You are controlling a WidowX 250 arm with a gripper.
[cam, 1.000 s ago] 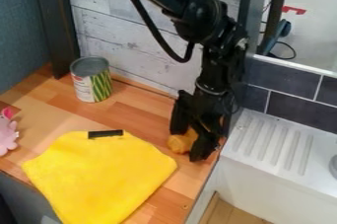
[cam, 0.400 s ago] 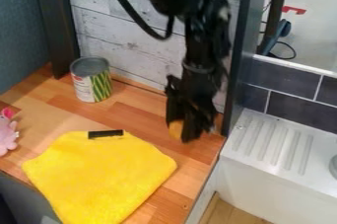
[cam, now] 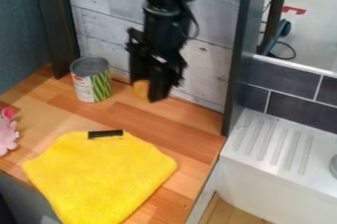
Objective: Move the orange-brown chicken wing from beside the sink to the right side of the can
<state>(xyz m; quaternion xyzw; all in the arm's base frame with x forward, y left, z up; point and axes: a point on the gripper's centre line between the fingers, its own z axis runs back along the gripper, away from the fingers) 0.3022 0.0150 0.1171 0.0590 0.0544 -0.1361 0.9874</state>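
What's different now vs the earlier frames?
The gripper rose off the wooden counter and swung left in the picture, toward the can, carrying the orange-yellow object in its fingers. Can, yellow cloth, black piece and pink toy stayed put.

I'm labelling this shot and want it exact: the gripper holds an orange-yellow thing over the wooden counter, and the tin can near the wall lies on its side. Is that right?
Not quite: the tin can near the wall stands upright, as the camera view shows. The gripper does hold an orange-yellow thing over the wooden counter.
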